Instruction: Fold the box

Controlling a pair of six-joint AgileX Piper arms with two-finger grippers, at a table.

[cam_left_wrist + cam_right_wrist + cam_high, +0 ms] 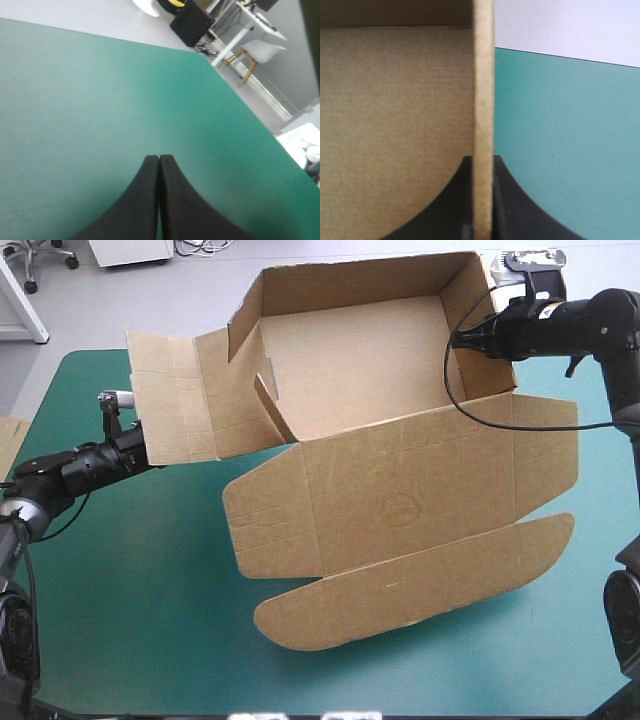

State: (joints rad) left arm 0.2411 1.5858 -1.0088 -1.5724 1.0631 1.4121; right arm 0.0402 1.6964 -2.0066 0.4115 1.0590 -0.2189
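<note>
Brown board made up the box (400, 510), which stood half-formed on the teal-green surface (140, 620). Its far part had walls raised into an open tray, and the lid with its rounded flap was spread out on the near side. Our right gripper (483, 159) was clamped on the box: the raw edge of the tray's right wall ran straight between its black fingers (435, 210). Our left gripper (159, 159) had its fingers pressed together with nothing between them and only bare cover ahead. From above it sat just at the box's left-hand flap (170, 400); we could not tell whether they touched.
</note>
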